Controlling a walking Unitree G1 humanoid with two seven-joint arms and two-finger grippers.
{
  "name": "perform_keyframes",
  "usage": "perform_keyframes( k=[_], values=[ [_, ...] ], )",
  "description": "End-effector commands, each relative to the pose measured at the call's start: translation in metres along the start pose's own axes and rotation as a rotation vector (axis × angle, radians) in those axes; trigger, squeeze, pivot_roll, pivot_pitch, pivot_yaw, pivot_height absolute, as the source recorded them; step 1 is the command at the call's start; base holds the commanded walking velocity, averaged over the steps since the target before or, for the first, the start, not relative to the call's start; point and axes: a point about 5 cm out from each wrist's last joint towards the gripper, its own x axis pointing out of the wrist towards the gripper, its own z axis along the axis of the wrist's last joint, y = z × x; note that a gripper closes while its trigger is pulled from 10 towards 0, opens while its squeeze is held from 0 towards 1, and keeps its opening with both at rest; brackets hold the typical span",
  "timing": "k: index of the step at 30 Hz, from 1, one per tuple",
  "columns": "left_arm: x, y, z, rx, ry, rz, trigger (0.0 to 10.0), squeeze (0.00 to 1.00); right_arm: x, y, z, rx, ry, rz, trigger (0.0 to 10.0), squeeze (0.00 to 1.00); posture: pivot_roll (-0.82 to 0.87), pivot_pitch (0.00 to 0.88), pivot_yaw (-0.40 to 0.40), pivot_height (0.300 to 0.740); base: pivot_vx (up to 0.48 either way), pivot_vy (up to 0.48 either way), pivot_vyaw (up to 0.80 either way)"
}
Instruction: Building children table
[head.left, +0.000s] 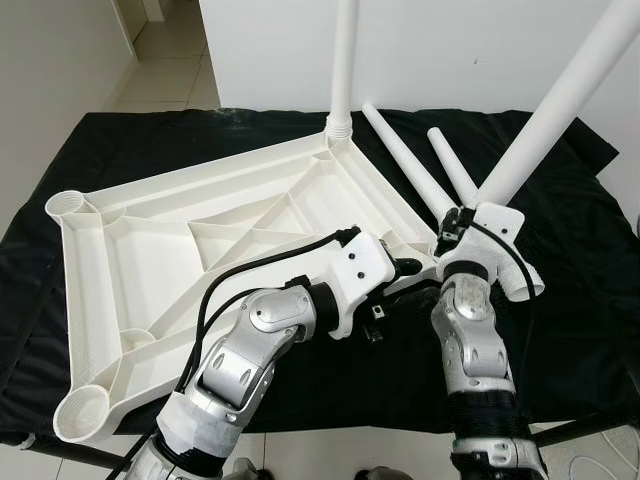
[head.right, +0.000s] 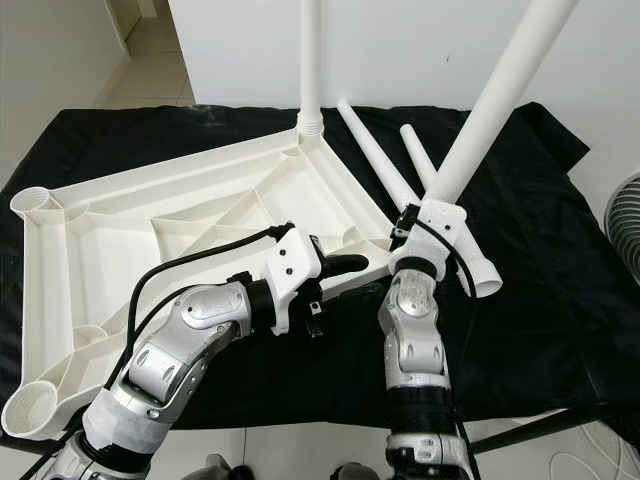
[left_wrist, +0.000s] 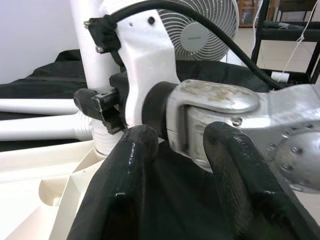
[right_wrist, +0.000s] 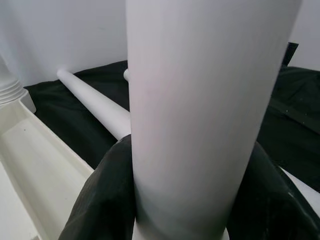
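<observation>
1. Black-draped surface (head.left: 560, 330) against a white wall.
2. Upturned white tabletop (head.left: 200, 240) lying on it, one leg (head.left: 343, 60) upright.
3. Right claw (right_wrist: 175, 200) clamped around a tilted leg (head.left: 560, 90).
4. Left claw (left_wrist: 175, 185) spread wide beside the tabletop's near corner.

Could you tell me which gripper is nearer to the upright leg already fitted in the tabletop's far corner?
Right. The left gripper sits at the tabletop's near edge below that leg; the right gripper holds another leg closer to it.
</observation>
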Motion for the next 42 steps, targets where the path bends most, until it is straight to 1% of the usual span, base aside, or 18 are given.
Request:
perform_keyframes(
  k=[1,10,11,13,15,19,20,23,27,30,31,35,40,41,42],
  values=[
    [0.001,0.001,0.002,0.013,-0.003,0.02,10.0,0.0,-0.002,-0.015,-0.029,-0.029,0.145,-0.066,10.0,0.0,-0.15,0.056,0.045,0.74,0.0,0.0,0.0],
    [0.001,0.0,0.002,0.011,-0.004,0.024,10.0,0.0,-0.003,-0.012,-0.028,-0.038,0.146,-0.064,10.0,0.0,-0.15,0.06,0.045,0.74,0.0,0.0,0.0],
    [0.001,0.0,0.002,0.011,-0.004,0.025,10.0,0.0,-0.005,-0.01,-0.026,-0.046,0.127,-0.067,10.0,0.0,-0.15,0.065,0.04,0.74,0.0,0.0,0.0],
    [0.001,0.0,0.002,0.011,-0.004,0.025,10.0,0.0,-0.005,-0.01,-0.026,-0.046,0.127,-0.067,10.0,0.0,-0.15,0.065,0.04,0.74,0.0,0.0,0.0],
    [0.001,0.0,0.002,0.01,-0.005,0.031,10.0,0.0,-0.012,-0.006,-0.029,-0.063,0.132,-0.052,10.0,0.0,-0.14,0.07,0.038,0.74,0.0,0.0,0.0],
    [0.001,0.001,0.003,0.009,-0.006,0.035,10.0,0.0,-0.011,-0.008,-0.031,-0.064,0.143,-0.066,10.0,0.0,-0.15,0.075,0.041,0.74,0.0,0.0,0.0],
    [0.001,0.002,0.003,0.009,-0.006,0.036,10.0,0.0,-0.008,-0.011,-0.029,-0.068,0.133,-0.082,10.0,0.0,-0.15,0.075,0.041,0.74,0.0,0.0,0.0],
    [0.001,0.003,0.003,0.012,-0.007,0.037,10.0,0.0,-0.005,-0.019,-0.018,-0.079,0.056,-0.146,10.0,0.0,-0.15,0.075,0.041,0.74,0.0,0.0,0.0],
    [0.001,0.004,0.004,0.014,-0.008,0.04,10.0,0.0,-0.006,-0.022,-0.016,-0.09,0.042,-0.185,10.0,0.0,-0.15,0.08,0.045,0.74,0.0,0.0,0.0],
    [0.002,0.005,0.004,0.015,-0.009,0.041,10.0,0.0,-0.008,-0.021,-0.015,-0.099,0.038,-0.194,10.0,0.0,-0.15,0.08,0.045,0.74,0.0,0.0,0.0],
    [0.002,0.005,0.004,0.015,-0.01,0.043,10.0,0.0,-0.009,-0.017,-0.014,-0.122,0.026,-0.179,10.0,0.0,-0.15,0.08,0.045,0.74,0.0,0.0,0.0],
    [0.002,0.005,0.004,0.015,-0.012,0.046,10.0,0.0,-0.011,-0.012,-0.012,-0.153,-0.004,-0.152,10.0,0.0,-0.15,0.084,0.042,0.74,0.0,0.0,0.0],
    [0.002,0.006,0.005,0.016,-0.012,0.047,10.0,0.0,-0.01,-0.012,-0.011,-0.145,-0.009,-0.143,10.0,0.0,-0.15,0.082,0.04,0.74,0.0,0.0,0.0],
    [0.002,0.006,0.005,0.016,-0.013,0.049,10.0,0.0,-0.009,-0.011,-0.009,-0.131,-0.024,-0.122,10.0,1.0,-0.15,0.081,0.038,0.74,0.0,0.0,0.0],
    [0.002,0.006,0.005,0.016,-0.013,0.049,10.0,0.0,-0.009,-0.011,-0.009,-0.131,-0.024,-0.122,10.0,1.0,-0.15,0.081,0.038,0.74,0.0,0.0,0.0]
  ],
)
